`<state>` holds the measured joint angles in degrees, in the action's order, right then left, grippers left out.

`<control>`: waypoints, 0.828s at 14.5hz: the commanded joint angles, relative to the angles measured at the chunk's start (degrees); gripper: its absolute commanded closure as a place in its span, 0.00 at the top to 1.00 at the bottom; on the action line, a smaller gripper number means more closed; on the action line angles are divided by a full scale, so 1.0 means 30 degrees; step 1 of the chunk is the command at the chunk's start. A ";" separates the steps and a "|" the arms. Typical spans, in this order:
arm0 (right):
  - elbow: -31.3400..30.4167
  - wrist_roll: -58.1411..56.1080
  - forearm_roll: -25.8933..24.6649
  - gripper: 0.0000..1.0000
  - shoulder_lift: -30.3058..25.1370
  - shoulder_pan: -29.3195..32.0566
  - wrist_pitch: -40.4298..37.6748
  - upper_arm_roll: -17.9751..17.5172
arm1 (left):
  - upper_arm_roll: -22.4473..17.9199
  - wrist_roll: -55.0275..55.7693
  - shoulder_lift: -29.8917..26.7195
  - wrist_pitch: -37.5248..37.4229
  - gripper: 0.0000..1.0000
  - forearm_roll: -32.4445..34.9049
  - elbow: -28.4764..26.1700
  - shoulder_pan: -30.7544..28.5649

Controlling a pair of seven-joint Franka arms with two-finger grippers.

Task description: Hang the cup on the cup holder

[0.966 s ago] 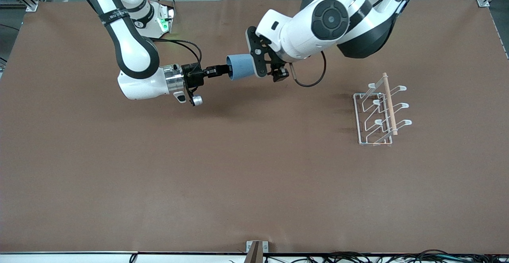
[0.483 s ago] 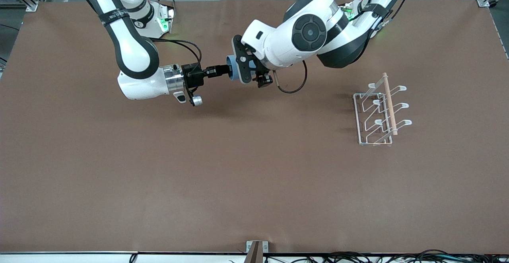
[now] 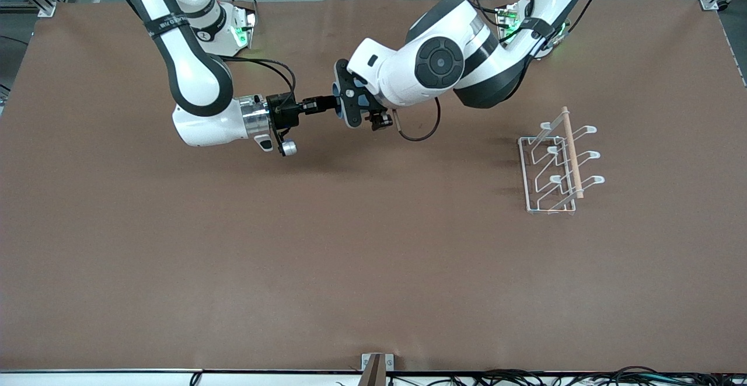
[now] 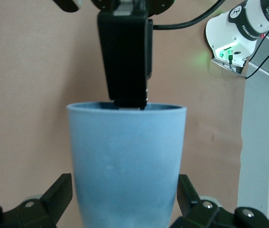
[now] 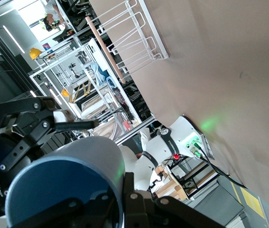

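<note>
Table point(image 3: 373, 269): brown mat, bare over its nearer half.

Cup holder point(image 3: 554, 167): white wire rack standing at about 3 o'clock, toward the left arm's end; wooden rod along its top, running roughly 12 to 6; no cup on it.

Cup point(image 3: 339, 105): light-blue tumbler, held in the air over the mat at about 11 o'clock from the table's centre, well apart from the cup holder. Long axis lies near level, 9 to 3; mouth points to 9, base to 3.

Right claw point(image 3: 332, 104): pinching the cup's rim, one finger inside the mouth.

Left claw point(image 3: 350, 105): fingers spread, one on each side of the cup's body near the base, not visibly pressing.

Handling, judged: light, stiff, smooth and tapered, so apt to slide toward the narrow end. Best taken across the body near the base, leaving the mouth free for a prong.
</note>
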<state>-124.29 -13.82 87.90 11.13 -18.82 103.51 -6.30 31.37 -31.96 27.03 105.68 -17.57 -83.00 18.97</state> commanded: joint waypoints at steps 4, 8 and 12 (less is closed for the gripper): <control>-0.0230 -0.0197 0.0904 0.01 -0.0194 -0.0141 -0.0051 0.0021 | 0.0062 -0.0304 0.0130 0.0544 0.81 -0.0353 -0.0400 0.0209; -0.0201 -0.0197 0.0904 0.02 -0.0194 -0.0141 -0.0080 0.0021 | 0.0179 -0.0508 0.0043 0.0398 0.57 -0.0353 -0.0517 -0.0083; -0.0171 -0.0138 0.0904 0.77 -0.0165 -0.0083 -0.0139 0.0021 | 0.0179 -0.1272 -0.0074 0.0339 0.42 -0.0324 -0.0459 -0.0172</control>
<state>-124.36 -13.82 88.65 11.19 -18.96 103.64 -6.35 31.39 -33.63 27.45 106.59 -17.70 -83.73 19.22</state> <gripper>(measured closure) 0.921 0.238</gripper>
